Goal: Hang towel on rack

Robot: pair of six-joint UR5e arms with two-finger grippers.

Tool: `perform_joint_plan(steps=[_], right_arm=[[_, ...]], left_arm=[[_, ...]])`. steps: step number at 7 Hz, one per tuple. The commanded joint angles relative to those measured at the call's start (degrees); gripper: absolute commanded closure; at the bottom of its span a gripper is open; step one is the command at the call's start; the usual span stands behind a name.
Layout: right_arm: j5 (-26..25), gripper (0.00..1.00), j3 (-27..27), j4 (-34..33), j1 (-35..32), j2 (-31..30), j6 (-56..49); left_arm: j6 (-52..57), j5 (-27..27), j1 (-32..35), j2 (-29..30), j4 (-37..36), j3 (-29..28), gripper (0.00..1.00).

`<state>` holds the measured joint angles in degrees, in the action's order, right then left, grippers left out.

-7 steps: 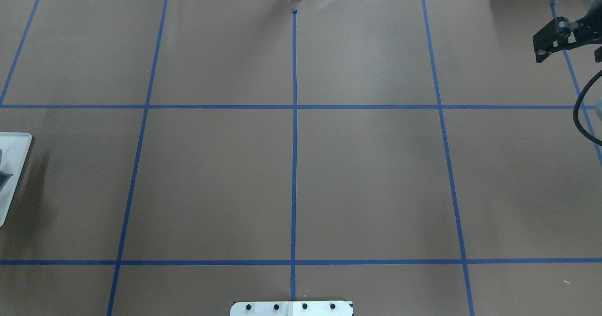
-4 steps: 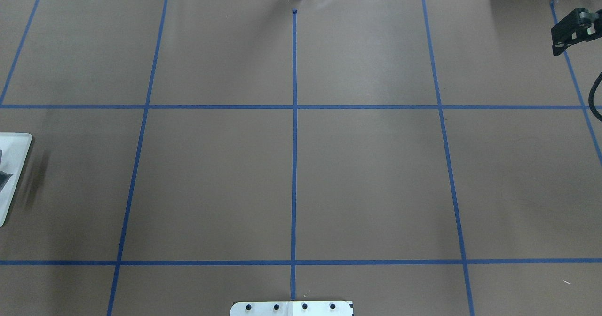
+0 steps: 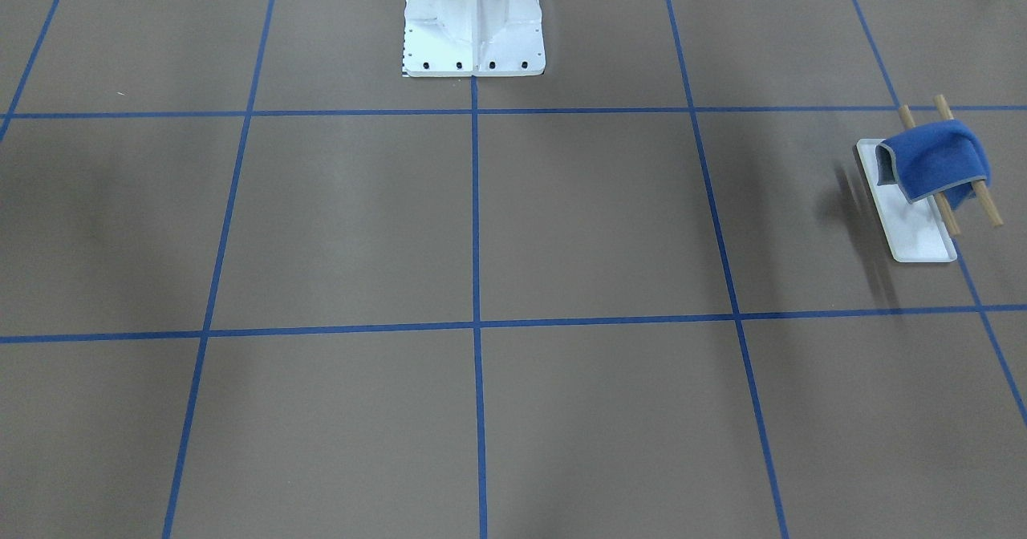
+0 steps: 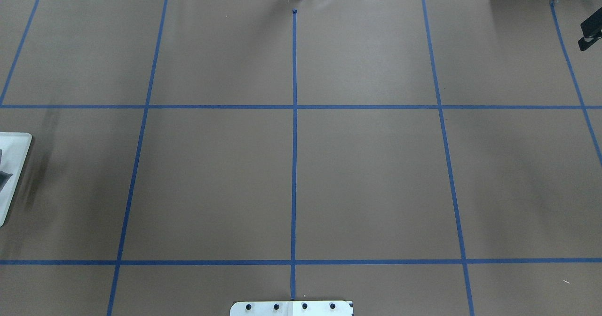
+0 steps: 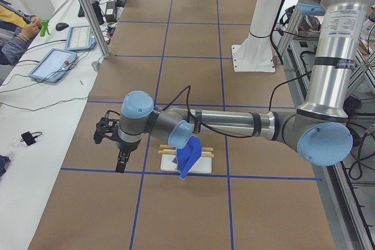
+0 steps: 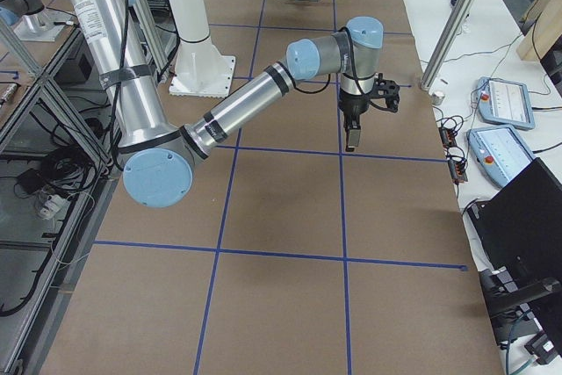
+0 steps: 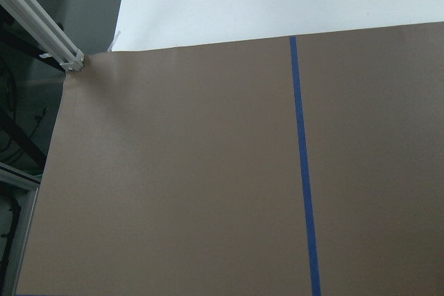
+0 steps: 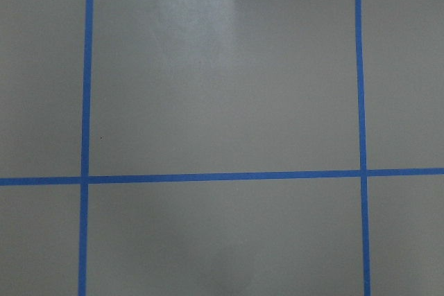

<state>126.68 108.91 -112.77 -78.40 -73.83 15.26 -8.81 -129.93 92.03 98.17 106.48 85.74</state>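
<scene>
Evidently the hanging is done: the towel [image 3: 939, 162] is found draped across both bars [image 3: 990, 206] of the rack [image 3: 899, 218], at the robot's left end of the table [image 3: 602, 218]. It sits near the middle of the bars, with wood showing at both ends. One grey-edged flap is seen hanging down on the side over the white base [image 3: 923, 246]; whether its low corner touches the base cannot be told.

The left gripper [image 5: 120, 163] is held above the table beside the rack, apart from the towel, with nothing seen in it. Whether its fingers are spread or pressed together cannot be told from that side view. The right gripper [image 6: 350, 140] is pointed down over the table, well apart from the rack; its state cannot be told either.

Nothing is judged left but to park the arms; spreading the towel flatter might be considered.
</scene>
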Motion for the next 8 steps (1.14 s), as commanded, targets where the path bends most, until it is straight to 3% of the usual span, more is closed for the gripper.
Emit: perform_joint_plan(steps=[1,2,4,5,8], right_arm=[[2.5,0.0,-1.2,4.6,-3.1,-6.5,-8.1],[3.3,0.0,-1.1,8.5,-4.6,-11.5,-13.1],[8.6,0.0,0.2,12.8,-6.4,-17.5,-13.9],[8.5,0.0,2.2,13.6,-6.4,-19.0,-13.9],[1.2,0.0,3.0,13.4,-0.3,-17.6,-13.2]], left_arm=[[12.4,-4.5,0.3,0.3,-10.6,0.7,0.03],[12.8,-4.6,0.3,0.0,-12.5,1.6,0.03],[12.1,-3.6,-0.8,0.6,-21.2,2.9,0.02],[12.8,-3.3,-1.0,0.7,-22.4,3.9,0.02],[12.2,-4.1,-2.3,-3.0,-22.4,6.3,0.02]])
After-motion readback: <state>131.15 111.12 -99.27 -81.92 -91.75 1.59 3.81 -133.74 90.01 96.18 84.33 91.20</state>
